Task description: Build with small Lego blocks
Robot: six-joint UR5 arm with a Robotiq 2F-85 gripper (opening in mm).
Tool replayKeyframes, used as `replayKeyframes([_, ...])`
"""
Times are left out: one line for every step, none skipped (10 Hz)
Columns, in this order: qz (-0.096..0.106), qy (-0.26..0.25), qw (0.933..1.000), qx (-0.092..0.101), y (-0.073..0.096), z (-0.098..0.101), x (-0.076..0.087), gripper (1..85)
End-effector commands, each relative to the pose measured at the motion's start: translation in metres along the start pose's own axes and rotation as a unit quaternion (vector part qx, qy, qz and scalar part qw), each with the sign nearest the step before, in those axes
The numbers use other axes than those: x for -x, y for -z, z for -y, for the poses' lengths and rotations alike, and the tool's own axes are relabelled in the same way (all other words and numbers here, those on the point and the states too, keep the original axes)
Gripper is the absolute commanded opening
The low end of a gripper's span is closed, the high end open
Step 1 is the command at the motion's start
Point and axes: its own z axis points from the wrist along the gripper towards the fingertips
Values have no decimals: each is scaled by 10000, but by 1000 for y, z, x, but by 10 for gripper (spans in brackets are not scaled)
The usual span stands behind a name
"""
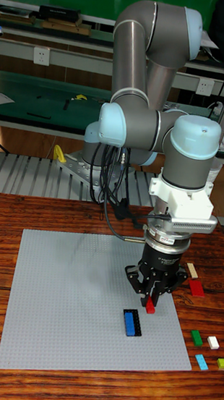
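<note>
Now, by size, from room down to brick:

Room: workshop benches behind, a green board, wall sockets, metal framing at left.
Table point(26, 207): dark wood grain, slatted metal edge at front and back.
Arm point(152, 73): grey UR5, bent over the right side, cables hanging down beside it.
Baseplate point(62, 299): large grey studded sheet, flat on the table, mostly bare.
Gripper point(150, 300): black, pointing down over the baseplate's right part; jaws clenched on a small red brick point(149, 305), which hangs just above or on the plate, I cannot tell which.
Blue brick point(131, 322): long, seated on a wider black one on the plate just left of the gripper.
Spare bricks: red point(196, 288) and cream point(192, 270) right of the plate; green point(196, 336), white point(213, 342), light blue point(202, 362), lime point(222, 363) near the front right corner.
Step, as I judge: placing the red brick beside the blue one.
Doing it well: line the studs up squarely, come straight down, press firmly, avoid nudging the blue brick, release only once seated.
</note>
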Motion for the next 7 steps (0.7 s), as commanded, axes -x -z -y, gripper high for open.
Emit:
replayKeyframes([-8,-136,9999,-8,0,3,-2,17])
replayKeyframes([-47,-143,9999,-13,0,3,-4,13])
replayKeyframes([-9,-108,9999,-130,0,9,-2,13])
replayKeyframes([68,-71,9997,-242,0,15,2,13])
replayKeyframes([83,-114,9995,-265,0,16,2,13])
replayKeyframes([12,-198,9996,-215,0,14,-2,13])
replayKeyframes([-61,-244,9996,-158,0,11,-5,13])
